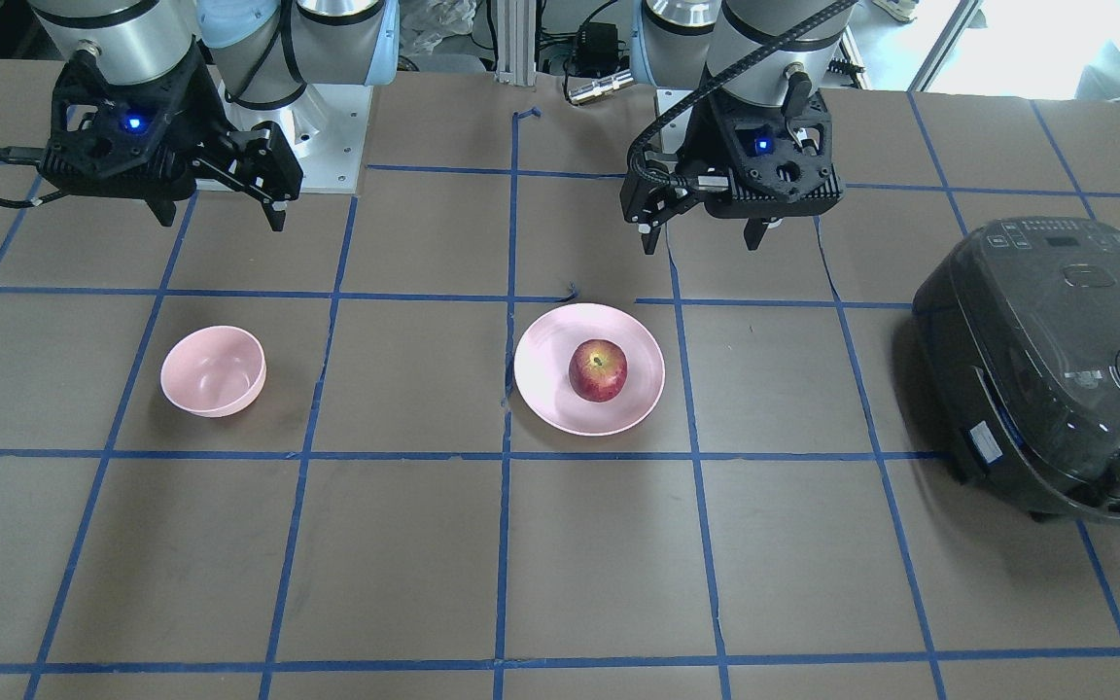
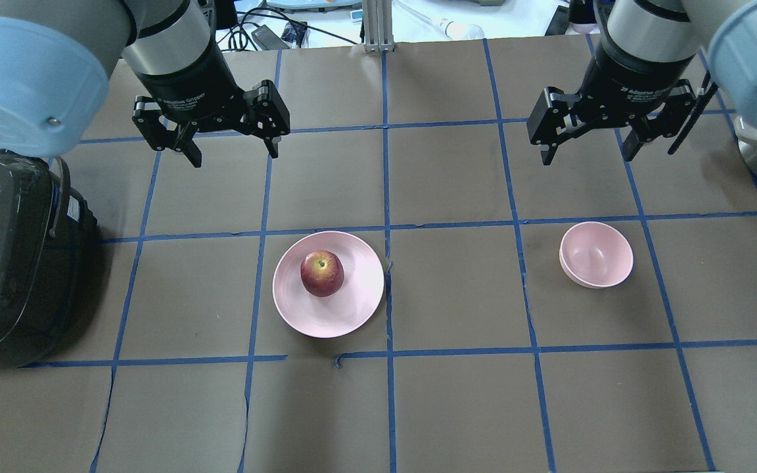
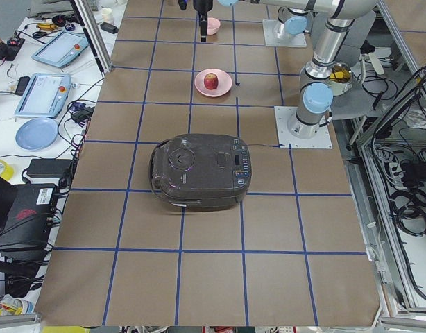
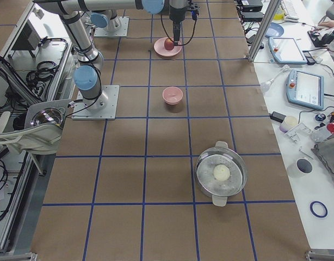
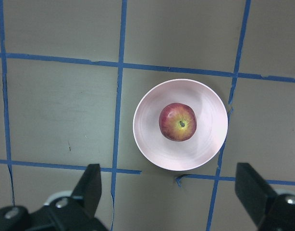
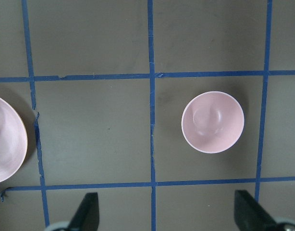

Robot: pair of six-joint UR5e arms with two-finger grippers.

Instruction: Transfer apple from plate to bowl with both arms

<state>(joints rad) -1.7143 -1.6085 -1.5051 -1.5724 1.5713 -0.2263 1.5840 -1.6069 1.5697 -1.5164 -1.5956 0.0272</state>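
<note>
Left gripper (image 2: 234, 154) hangs high over the table (image 2: 457, 394) with its jaws spread wide and nothing between them. In its wrist view the two black fingers (image 5: 90, 185) show at the lower edge and the plate (image 2: 352, 309) lies beyond them, not under them. On the other side, the right gripper (image 2: 587, 156) hangs at much the same height, its jaws just as wide apart and also bare, and its wrist view shows the bowl (image 2: 596, 254) beyond its fingertips, with a slice of the plate at the frame's left edge. An apple (image 2: 321, 273) sits on the plate, slightly off centre, upright with its yellowish stem dimple facing up. No gripper touches it. One edge of the plate lies just beside a line of the blue tape (image 2: 388, 177) that marks the table into squares. Across from it, the bowl stands upright with nothing in it, well apart from the plate, a full square of brown table between them. A dark cooker (image 2: 4, 263) with its lid down rests on the table beyond the plate, on the left arm's side.
</note>
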